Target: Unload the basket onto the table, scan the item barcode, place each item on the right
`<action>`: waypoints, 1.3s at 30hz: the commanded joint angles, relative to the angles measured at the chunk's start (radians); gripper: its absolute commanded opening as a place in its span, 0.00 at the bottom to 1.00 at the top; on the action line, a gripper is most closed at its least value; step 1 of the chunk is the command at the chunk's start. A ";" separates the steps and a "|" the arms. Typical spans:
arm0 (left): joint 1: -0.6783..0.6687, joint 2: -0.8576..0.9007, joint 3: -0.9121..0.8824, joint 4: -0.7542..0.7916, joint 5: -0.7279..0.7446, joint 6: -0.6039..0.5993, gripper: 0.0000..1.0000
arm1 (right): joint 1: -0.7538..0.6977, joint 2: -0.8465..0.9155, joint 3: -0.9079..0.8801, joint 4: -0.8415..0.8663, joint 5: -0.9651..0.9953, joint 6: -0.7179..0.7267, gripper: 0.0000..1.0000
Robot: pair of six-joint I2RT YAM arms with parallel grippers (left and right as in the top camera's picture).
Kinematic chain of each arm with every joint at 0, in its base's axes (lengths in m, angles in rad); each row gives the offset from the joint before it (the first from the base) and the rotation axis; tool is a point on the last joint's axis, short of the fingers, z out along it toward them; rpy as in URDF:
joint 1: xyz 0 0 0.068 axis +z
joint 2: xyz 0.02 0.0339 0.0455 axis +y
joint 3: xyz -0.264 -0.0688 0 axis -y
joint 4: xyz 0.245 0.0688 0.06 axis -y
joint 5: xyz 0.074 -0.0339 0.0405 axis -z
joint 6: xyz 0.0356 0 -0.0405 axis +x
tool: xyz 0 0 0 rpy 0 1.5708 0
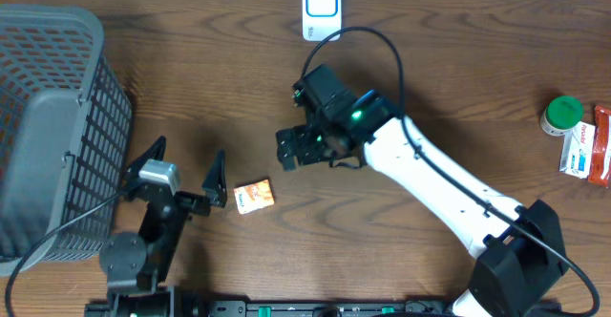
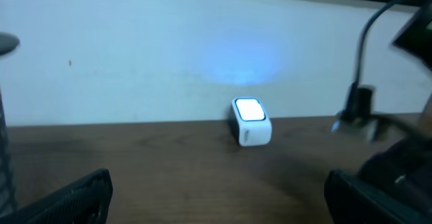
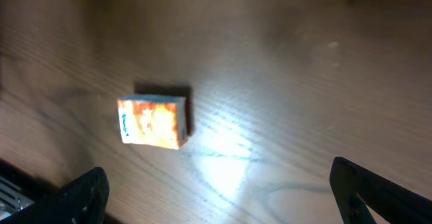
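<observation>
**Table** (image 1: 458, 59): Brown wood-grain surface carrying all items. The working area in the middle is bare, which gives both arms room.

**Basket** (image 1: 105, 136): Grey mesh, at the far left edge and well apart from the item. Judged to be a drop-off or supply bin, not part of the step in hand.

**Right arm** (image 1: 439, 174): Reaches from the near right corner toward the table's centre. The right gripper (image 1: 304, 148) hangs over the wood with its 2 fingers spread wide and nothing between them. Its wrist camera looks down on the item, which lies apart from both fingers. Judged to be lining up for a pick, as the wide spread suits a descent over the box.

**Left arm** (image 1: 143, 241): Sits at the near left. The left gripper (image 1: 188, 155) has its fingers wide apart and holds nothing. It points across the table toward the scanner and is on the move.

**Scanner** (image 1: 321, 7): White unit with a lit window, standing at the far edge, centre. Its window faces the working area, so an item can be presented to it.

**Packets** (image 1: 587, 150): Red and white, at the far right, beside the jar.

**Jar** (image 1: 562, 115): Green lid. Neither arm is near it.

**Orange box** (image 1: 254, 196): The task's item. It lies flat on the table between the 2 grippers, near the left one, and well apart from the scanner. No barcode shows on its upper face, and the scan is not yet done.
</observation>
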 commanded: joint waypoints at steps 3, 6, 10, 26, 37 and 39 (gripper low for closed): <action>0.000 -0.172 0.091 -0.202 -0.024 0.072 0.99 | 0.010 0.005 -0.009 0.028 0.052 0.071 0.99; 0.000 -0.269 0.127 -0.399 -0.113 0.103 0.99 | 0.012 0.019 -0.009 0.040 0.047 0.071 0.99; 0.000 -0.245 0.198 -0.532 -0.163 0.151 0.99 | 0.031 0.063 -0.009 0.079 0.029 0.072 0.99; 0.000 -0.246 0.230 -0.672 -0.613 0.030 0.99 | 0.199 0.238 -0.009 0.210 0.041 0.180 0.99; 0.000 -0.246 0.230 -0.673 -0.613 0.026 0.98 | 0.268 0.292 -0.009 0.267 0.149 0.186 0.99; 0.000 -0.246 0.230 -0.677 -0.613 0.026 0.98 | 0.288 0.312 -0.006 0.294 0.146 0.188 0.99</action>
